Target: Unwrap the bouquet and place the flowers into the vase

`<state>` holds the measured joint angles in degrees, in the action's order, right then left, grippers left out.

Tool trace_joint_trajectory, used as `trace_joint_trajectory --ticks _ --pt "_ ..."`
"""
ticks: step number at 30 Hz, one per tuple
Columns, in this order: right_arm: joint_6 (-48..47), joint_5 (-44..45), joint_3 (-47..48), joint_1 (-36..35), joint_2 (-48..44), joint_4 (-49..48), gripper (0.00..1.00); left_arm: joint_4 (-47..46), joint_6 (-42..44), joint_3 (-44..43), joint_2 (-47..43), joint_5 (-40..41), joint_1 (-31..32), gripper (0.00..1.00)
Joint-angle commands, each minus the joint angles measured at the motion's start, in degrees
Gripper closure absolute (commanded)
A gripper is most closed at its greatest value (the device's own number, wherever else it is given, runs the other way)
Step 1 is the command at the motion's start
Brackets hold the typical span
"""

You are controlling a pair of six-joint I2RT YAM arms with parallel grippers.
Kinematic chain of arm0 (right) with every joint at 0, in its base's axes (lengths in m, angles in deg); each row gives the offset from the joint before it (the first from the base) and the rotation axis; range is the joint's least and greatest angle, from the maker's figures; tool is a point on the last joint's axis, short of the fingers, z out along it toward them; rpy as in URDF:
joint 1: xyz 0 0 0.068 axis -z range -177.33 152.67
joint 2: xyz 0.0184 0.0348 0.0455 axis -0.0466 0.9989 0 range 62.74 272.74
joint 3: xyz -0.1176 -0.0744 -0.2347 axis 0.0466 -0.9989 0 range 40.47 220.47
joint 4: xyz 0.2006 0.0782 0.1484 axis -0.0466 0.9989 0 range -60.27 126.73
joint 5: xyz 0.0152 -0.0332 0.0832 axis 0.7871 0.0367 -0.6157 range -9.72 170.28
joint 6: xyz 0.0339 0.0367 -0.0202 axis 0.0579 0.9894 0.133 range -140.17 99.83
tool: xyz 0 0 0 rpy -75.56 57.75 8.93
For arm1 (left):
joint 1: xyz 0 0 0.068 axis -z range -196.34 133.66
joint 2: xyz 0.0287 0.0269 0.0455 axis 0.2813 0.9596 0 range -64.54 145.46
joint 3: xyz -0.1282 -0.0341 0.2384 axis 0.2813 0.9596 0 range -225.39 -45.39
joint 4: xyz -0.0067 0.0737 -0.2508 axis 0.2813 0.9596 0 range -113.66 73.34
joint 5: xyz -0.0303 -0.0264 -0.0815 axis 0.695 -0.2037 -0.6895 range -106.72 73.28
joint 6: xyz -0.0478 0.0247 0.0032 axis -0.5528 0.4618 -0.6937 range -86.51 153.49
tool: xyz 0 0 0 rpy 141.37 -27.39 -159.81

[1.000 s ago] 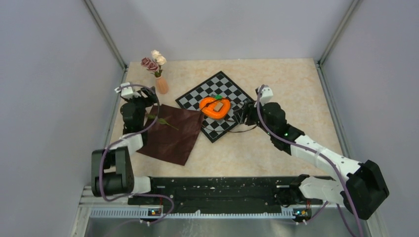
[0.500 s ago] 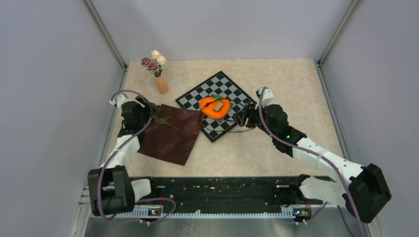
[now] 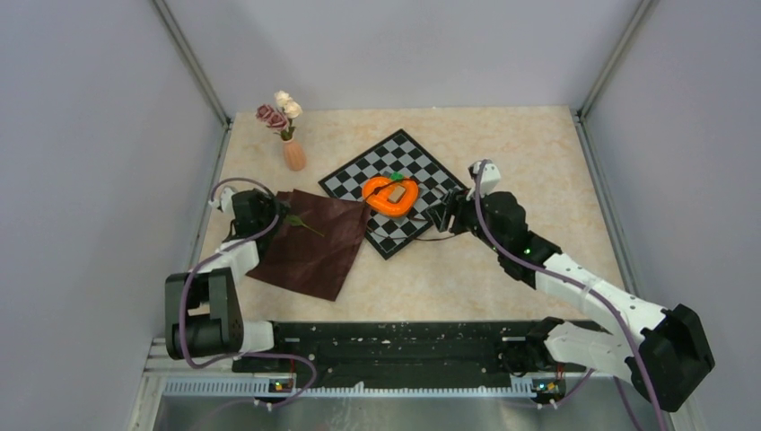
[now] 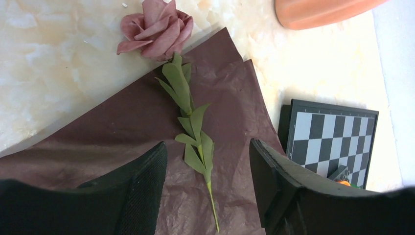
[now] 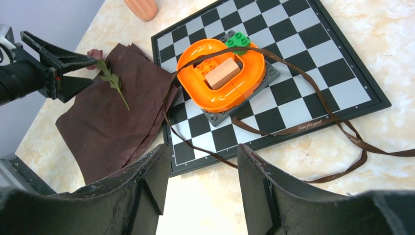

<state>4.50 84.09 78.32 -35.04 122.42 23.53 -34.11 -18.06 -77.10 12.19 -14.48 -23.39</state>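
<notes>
The bouquet is undone: its maroon cloth (image 3: 312, 244) lies spread flat at the left of the table. One pink-mauve rose (image 4: 155, 29) lies on the cloth's far corner with its leafy green stem (image 4: 192, 120). My left gripper (image 4: 207, 164) is open and hovers by the stem's flower end, its fingers apart on either side without touching it. The terracotta vase (image 3: 293, 154) stands upright behind, holding cream and pink flowers (image 3: 278, 109). My right gripper (image 5: 203, 161) is open and empty over the right edge of the chessboard.
A chessboard (image 3: 354, 177) lies mid-table with an orange heart-shaped object (image 3: 390, 195) on it. The thin dark ribbon (image 5: 313, 122) trails loose across the board and onto the table. A wall runs close along the left side, by the left arm.
My left gripper has dropped from a raised spot near the vase and now sits low at the cloth's left corner, over the stem. The right gripper has barely shifted.
</notes>
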Motion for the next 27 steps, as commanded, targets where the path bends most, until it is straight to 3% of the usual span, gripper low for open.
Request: trace_joint_trajectory --ticks 1,15,27 --pt "0.3 1.5 -0.4 0.1 -1.5 -0.4 0.45 -4.7 -2.8 -0.4 2.5 1.9 -0.1 0.35" --pt "0.5 2.4 -0.1 0.1 -1.7 1.0 0.45 -9.2 -7.0 -2.9 11.4 -0.7 -2.8 0.49" --pt "0.6 2.9 -0.2 0.1 -1.4 0.9 0.45 -10.0 -6.3 -4.9 14.5 -1.6 -3.7 0.66"
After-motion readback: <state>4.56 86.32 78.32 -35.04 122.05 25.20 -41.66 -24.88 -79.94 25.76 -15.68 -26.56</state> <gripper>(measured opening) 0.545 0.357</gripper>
